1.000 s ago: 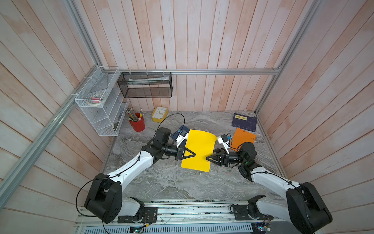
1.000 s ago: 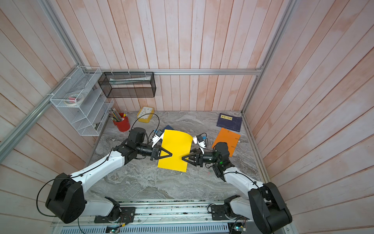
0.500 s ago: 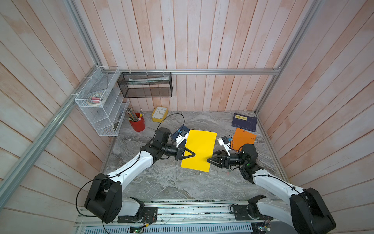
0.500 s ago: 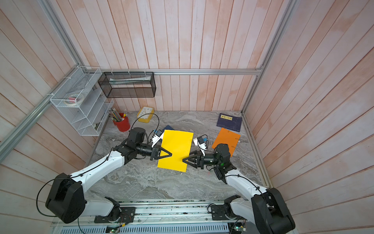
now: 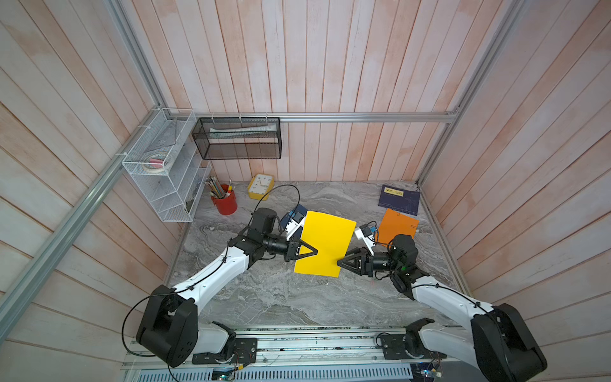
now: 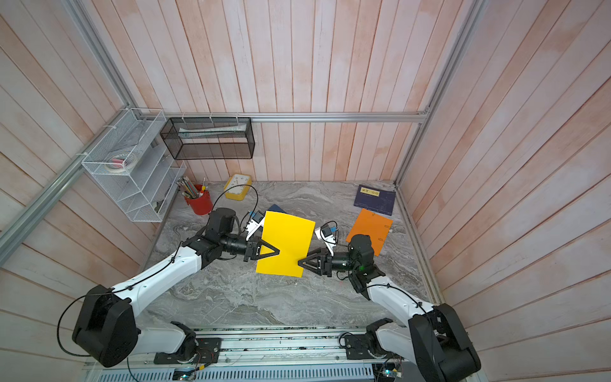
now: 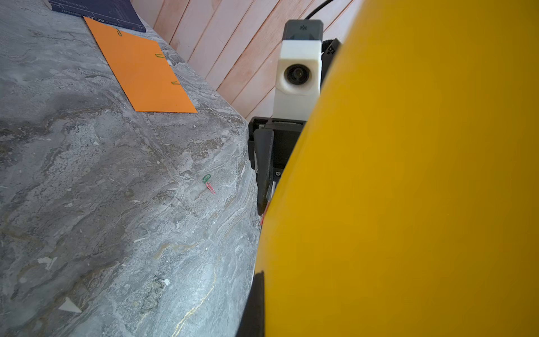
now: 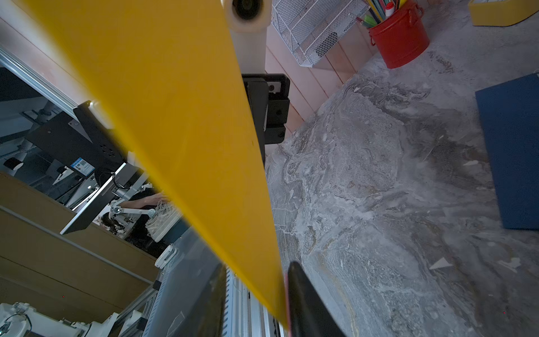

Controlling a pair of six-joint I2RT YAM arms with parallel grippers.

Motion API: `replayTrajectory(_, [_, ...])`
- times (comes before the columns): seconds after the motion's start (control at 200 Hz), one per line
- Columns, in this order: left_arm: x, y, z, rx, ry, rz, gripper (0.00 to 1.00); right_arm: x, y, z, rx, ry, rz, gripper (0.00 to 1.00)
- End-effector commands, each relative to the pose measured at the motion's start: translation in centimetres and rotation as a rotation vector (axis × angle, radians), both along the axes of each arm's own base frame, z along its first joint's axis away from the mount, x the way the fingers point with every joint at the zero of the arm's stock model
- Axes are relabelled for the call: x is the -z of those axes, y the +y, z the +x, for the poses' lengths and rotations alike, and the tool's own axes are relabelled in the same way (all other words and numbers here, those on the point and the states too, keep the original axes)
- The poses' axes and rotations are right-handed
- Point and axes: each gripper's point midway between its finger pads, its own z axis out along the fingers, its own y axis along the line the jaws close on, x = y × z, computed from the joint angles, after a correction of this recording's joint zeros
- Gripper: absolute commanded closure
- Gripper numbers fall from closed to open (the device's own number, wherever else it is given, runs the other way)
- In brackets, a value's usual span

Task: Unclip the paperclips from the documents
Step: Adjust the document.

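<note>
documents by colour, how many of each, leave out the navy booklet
yellow sheet: 1
orange sheet: 1
blue sheet: 1
total: 3

Red pencil cup (image 5: 225,202), yellow clock (image 5: 261,187), navy booklet (image 5: 399,200) on marble tabletop (image 5: 281,297)
</note>
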Motion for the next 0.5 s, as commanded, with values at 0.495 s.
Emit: replayTrajectory(0.495, [0.5,0.1,0.1,0.016,-0.017,0.004,1.00,6.2,-6.0,-1.7,0.329,0.263,-0.231,0.96])
